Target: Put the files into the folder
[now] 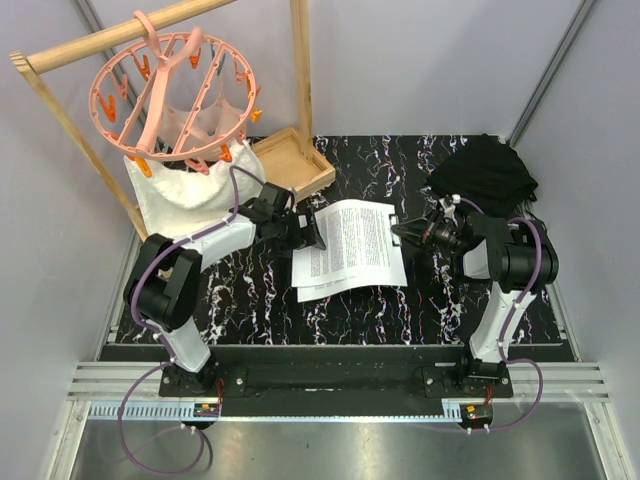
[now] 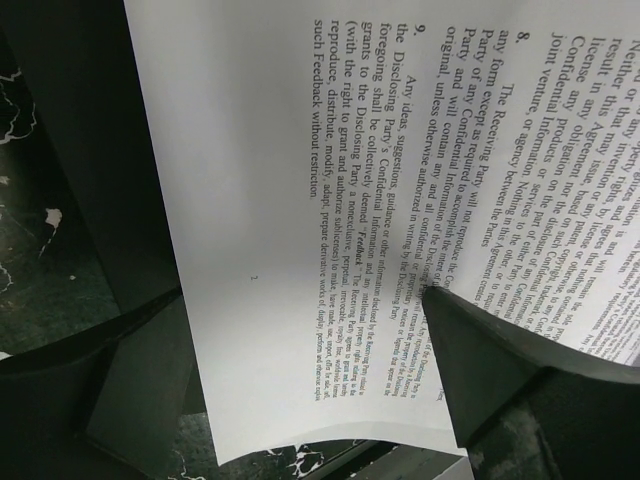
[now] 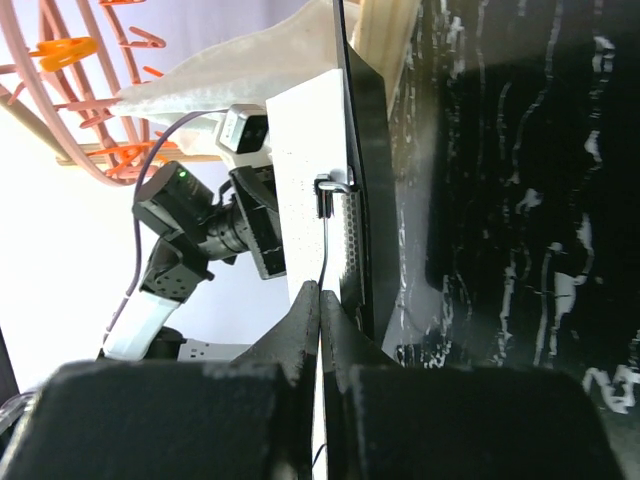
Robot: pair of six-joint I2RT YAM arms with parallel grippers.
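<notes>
The files [image 1: 352,243], white sheets printed with black text, lie fanned out in the middle of the black marbled table. The folder [image 3: 364,170] shows edge-on as a thin black board under them, with its silver clip [image 3: 335,190] at the right edge. My right gripper [image 3: 322,290] is at the stack's right edge [image 1: 405,232], shut on the clip's thin wire lever. My left gripper [image 1: 312,230] is at the stack's left edge. It stands open [image 2: 290,320], and a slightly curled page [image 2: 300,200] lies between its fingers [image 2: 520,380].
A pink round hanger with orange pegs [image 1: 175,90] hangs from a wooden rail at the back left, over a white cloth [image 1: 185,190]. A wooden tray [image 1: 295,160] sits behind the papers. A black fabric bundle [image 1: 485,175] lies at the back right.
</notes>
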